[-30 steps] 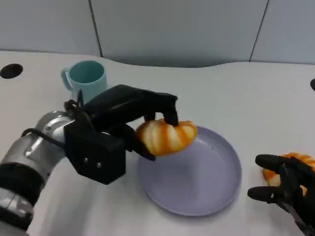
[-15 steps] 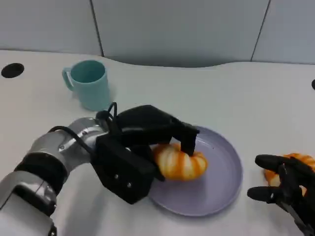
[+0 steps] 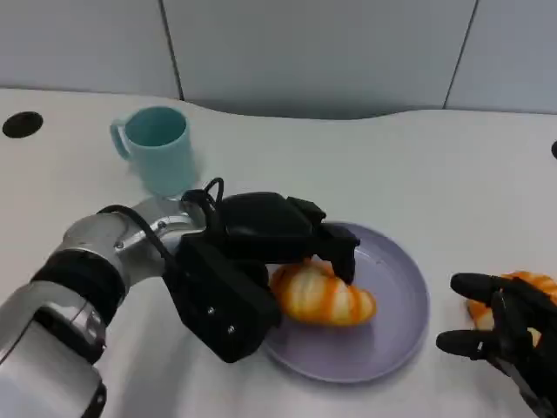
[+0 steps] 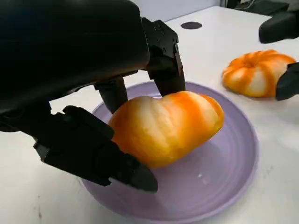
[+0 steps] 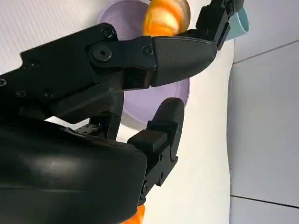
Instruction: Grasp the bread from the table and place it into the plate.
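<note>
An orange-and-white striped bread (image 3: 324, 296) lies low in the purple plate (image 3: 405, 326), left of its middle. My left hand (image 3: 252, 261) is opening around it, fingers (image 4: 163, 70) over its top and thumb (image 4: 93, 149) under its near side. The left wrist view shows the bread (image 4: 168, 126) just over the plate's floor (image 4: 224, 186); whether it touches, I cannot tell. My right hand (image 3: 500, 335) rests at the lower right with fingers spread, beside a second bread (image 3: 526, 283) on the table.
A teal cup (image 3: 157, 148) stands at the back left, well away from the plate. The second bread (image 4: 257, 72) lies just past the plate's right rim. White tabletop stretches behind the plate to a grey wall.
My left hand has carried the bread down and to the right, from above the plate's left rim into the plate. The right hand has not moved.
</note>
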